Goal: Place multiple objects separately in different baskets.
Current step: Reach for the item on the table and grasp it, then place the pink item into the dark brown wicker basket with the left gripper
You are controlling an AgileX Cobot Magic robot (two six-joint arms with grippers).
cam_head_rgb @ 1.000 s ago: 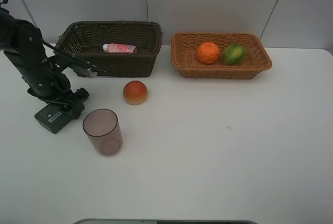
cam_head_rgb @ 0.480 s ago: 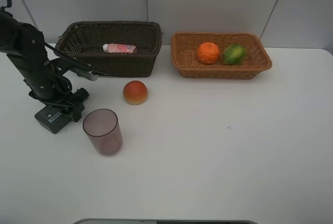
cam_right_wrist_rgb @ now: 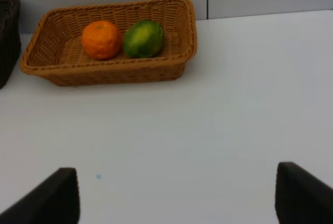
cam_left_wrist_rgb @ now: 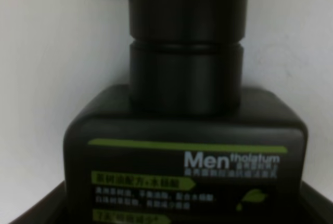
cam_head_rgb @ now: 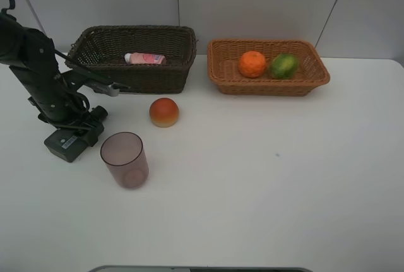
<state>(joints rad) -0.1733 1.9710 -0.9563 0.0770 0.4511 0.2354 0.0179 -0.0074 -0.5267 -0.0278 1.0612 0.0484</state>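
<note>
Directly at the left gripper [cam_head_rgb: 82, 125] the flat dark-green bottle [cam_left_wrist_rgb: 184, 146] is found on the table [cam_head_rgb: 265, 177]; whether it is gripped cannot be told. The right gripper [cam_right_wrist_rgb: 179, 195] is spread open and empty, the orange-tan basket [cam_right_wrist_rgb: 109, 73] well ahead.

White table [cam_head_rgb: 284, 190]; grey panelled wall [cam_head_rgb: 252, 0] behind; small dark speck [cam_head_rgb: 276, 154] on tabletop

I see the tangerine [cam_head_rgb: 252, 64] and the green fruit [cam_head_rgb: 284, 65] side by side in the orange-tan basket [cam_head_rgb: 268, 86]. The pink bottle [cam_head_rgb: 145, 59] lies on its side in the dark brown basket [cam_head_rgb: 142, 80]. The peach-like fruit [cam_head_rgb: 164, 112] sits on the table just in front of that basket. The translucent cup [cam_head_rgb: 125, 159] stands upright, nearer the camera. The dark-green bottle [cam_head_rgb: 65, 144], black cap, lies flat left of the cup.
</note>
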